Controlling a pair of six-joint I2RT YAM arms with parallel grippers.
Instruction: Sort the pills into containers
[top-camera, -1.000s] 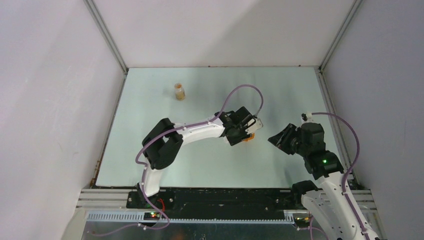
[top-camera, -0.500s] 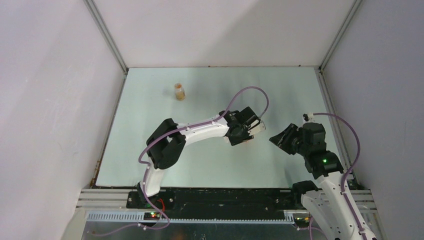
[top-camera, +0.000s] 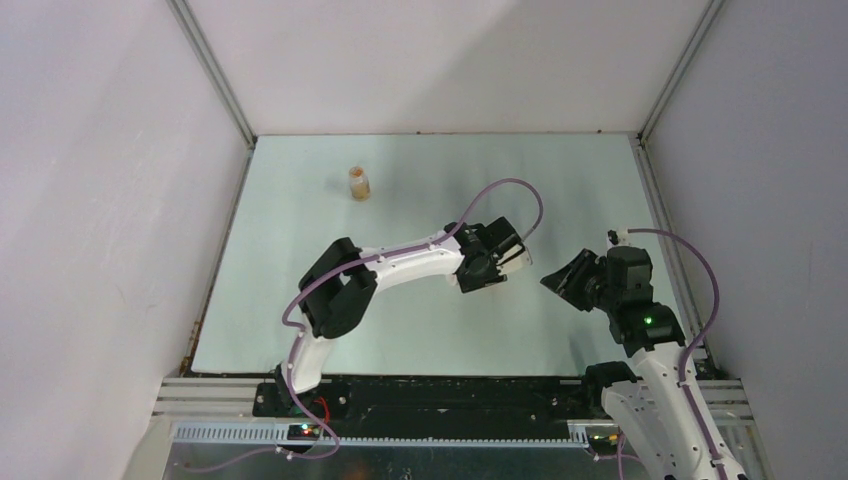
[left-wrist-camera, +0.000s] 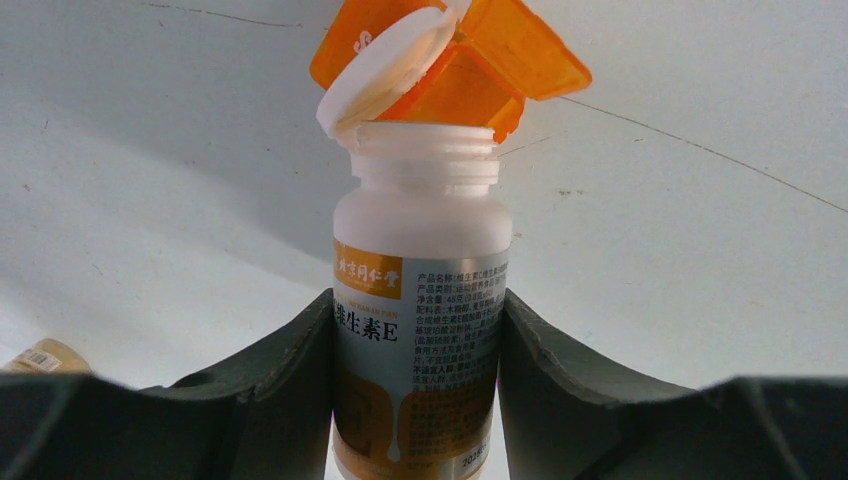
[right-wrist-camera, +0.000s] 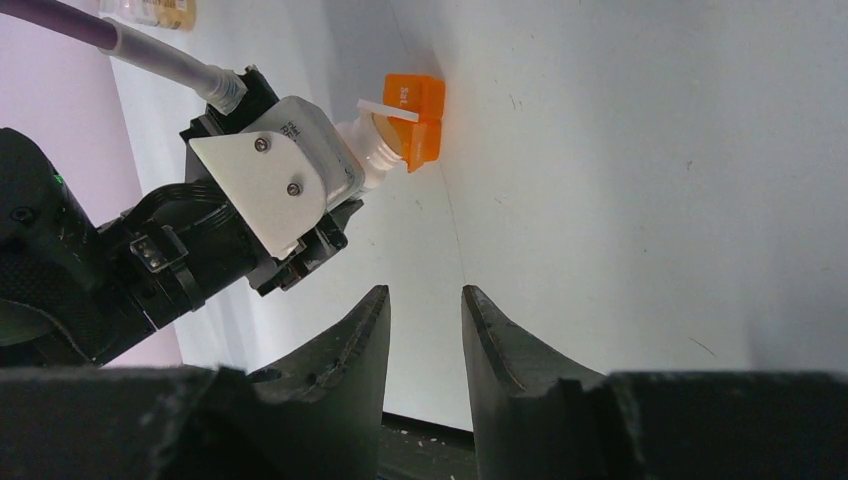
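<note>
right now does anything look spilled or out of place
No spilled pills visible. The left gripper holds the white bottle tipped, flip cap open against the orange pill box, which fits pouring. A small amber bottle stands alone far off.

A white bottle (left-wrist-camera: 420, 230) with an orange-banded label is seen before an orange pill box (left-wrist-camera: 525, 50); the table (top-camera: 300, 230) is tinted pale green, the far-left vial (top-camera: 359, 184) amber.

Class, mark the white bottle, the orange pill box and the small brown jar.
white bottle (left-wrist-camera: 420, 225), left wrist view, shoulder
orange pill box (right-wrist-camera: 428, 140), right wrist view, side
small brown jar (top-camera: 359, 185), top view, body
</note>
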